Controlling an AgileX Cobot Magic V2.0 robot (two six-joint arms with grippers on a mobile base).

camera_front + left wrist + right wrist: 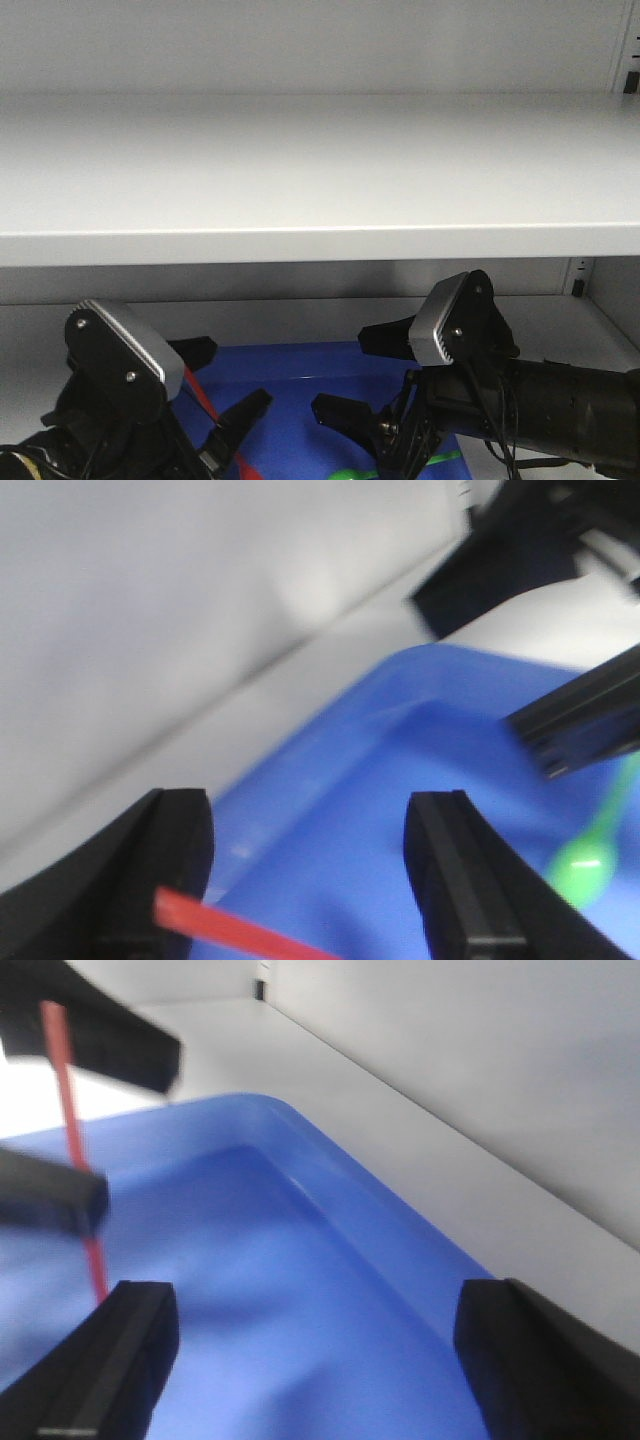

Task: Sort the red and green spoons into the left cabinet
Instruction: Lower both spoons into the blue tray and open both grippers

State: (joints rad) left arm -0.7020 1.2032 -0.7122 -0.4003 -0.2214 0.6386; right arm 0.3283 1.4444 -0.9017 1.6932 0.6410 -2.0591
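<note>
Tray [300, 385]: blue, shallow, raised rim, sitting on the lower shelf [300, 315] of the cabinet [300, 170]. Both spoons are in or over it.

Red spoon [200, 395]: thin straight handle, running diagonally past the left gripper's fingers over the tray's left part. In the left wrist view the handle end sits right by one finger pad, but it's blurry, so can't say if it's touching. Bowl is hidden.

Green spoon [590, 855]: lying in the tray on the right side, bowl down on the blue floor, handle angling up and away. Only a sliver shows in the front view, under the right arm.

Left gripper [215, 385]: jaws spread wide, nothing pinched between them, hovering over the tray's left half.

Right gripper [375, 375]: also spread wide, holding nothing, over the tray's right half near the green spoon.

Upper shelf [300, 215]: wide pale grey slab above both arms.
</note>
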